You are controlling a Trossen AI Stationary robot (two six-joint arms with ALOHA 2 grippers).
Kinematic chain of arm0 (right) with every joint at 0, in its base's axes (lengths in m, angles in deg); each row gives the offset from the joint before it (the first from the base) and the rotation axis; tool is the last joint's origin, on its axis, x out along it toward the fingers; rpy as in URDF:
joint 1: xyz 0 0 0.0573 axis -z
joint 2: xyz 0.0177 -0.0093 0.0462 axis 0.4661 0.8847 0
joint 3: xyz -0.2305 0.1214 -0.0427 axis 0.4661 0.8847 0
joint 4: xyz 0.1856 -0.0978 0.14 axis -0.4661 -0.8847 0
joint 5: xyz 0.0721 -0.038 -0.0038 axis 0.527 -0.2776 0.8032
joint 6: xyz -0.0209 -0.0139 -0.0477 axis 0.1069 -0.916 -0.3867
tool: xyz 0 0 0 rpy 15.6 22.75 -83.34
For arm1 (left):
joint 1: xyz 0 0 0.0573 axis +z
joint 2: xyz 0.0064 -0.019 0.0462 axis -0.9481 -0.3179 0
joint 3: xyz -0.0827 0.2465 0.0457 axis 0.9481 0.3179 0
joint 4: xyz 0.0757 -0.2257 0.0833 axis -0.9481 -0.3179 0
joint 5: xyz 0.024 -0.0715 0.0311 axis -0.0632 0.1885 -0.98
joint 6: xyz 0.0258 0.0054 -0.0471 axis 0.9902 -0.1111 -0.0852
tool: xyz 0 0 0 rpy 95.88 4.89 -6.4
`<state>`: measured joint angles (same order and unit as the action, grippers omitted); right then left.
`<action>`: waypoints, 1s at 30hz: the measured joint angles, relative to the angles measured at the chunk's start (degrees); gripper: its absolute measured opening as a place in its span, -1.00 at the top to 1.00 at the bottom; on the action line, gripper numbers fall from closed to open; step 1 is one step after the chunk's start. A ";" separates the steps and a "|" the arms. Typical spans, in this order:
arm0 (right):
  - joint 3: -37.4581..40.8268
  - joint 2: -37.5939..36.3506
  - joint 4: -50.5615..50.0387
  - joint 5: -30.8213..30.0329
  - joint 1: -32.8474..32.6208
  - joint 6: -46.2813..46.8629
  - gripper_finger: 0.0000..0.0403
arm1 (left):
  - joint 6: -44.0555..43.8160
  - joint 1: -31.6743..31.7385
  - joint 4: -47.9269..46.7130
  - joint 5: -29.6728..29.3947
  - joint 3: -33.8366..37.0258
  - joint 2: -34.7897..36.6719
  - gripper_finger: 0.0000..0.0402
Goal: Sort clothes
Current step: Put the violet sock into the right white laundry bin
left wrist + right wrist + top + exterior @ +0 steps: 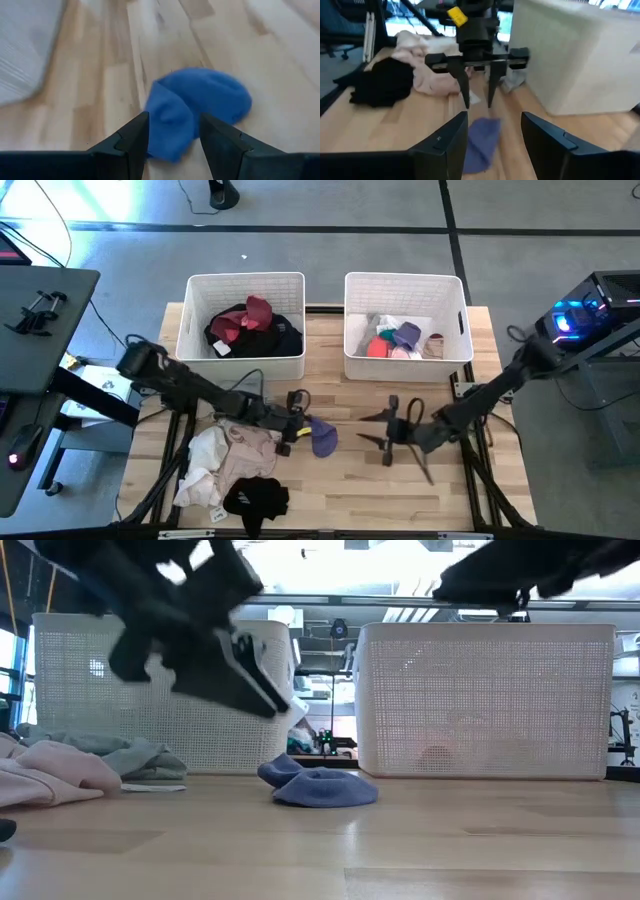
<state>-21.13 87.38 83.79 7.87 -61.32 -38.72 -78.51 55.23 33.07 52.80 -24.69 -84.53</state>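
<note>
Blue sock (200,110) just beyond left tool (172,137)

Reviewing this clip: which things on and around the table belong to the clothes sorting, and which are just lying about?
Part of the job:
- blue sock, under the open left gripper
- cream and pink clothes pile
- black garment
- clothes in the left bin and right bin
- right gripper, part open, moving

Just lying about:
- side desk
- floor cables
</note>
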 joint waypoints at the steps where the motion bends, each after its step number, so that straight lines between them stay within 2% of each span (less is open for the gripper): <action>1: -0.76 1.96 0.09 -0.05 0.14 0.98 0.15 | -0.49 0.49 1.01 0.81 0.00 -1.61 0.21; 5: -4.46 8.90 0.09 0.48 1.27 1.24 0.15 | -1.74 2.56 4.99 1.32 -0.55 -7.97 0.21; 8: -7.09 13.40 -0.40 5.09 3.04 -0.27 0.15 | -2.47 4.02 4.62 3.50 -2.32 -11.57 0.28; 12: -9.80 18.69 -1.30 13.73 6.48 -1.04 0.15 | -2.40 4.68 4.43 4.49 -4.36 -13.69 0.57; 16: -11.62 23.07 -1.67 19.29 10.18 0.31 0.15 | -0.42 4.53 3.24 4.24 -5.09 -13.47 0.93; 24: -12.05 27.28 -2.87 23.50 15.54 2.76 0.15 | 1.24 3.03 6.87 2.20 -5.03 -13.12 0.96; 30: -11.98 28.93 -4.30 24.77 17.13 4.22 0.19 | 3.46 2.18 10.30 0.99 -5.03 -13.12 0.97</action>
<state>-33.11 116.32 79.49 32.63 -44.18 -34.50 -75.05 57.42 43.36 53.79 -29.72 -97.65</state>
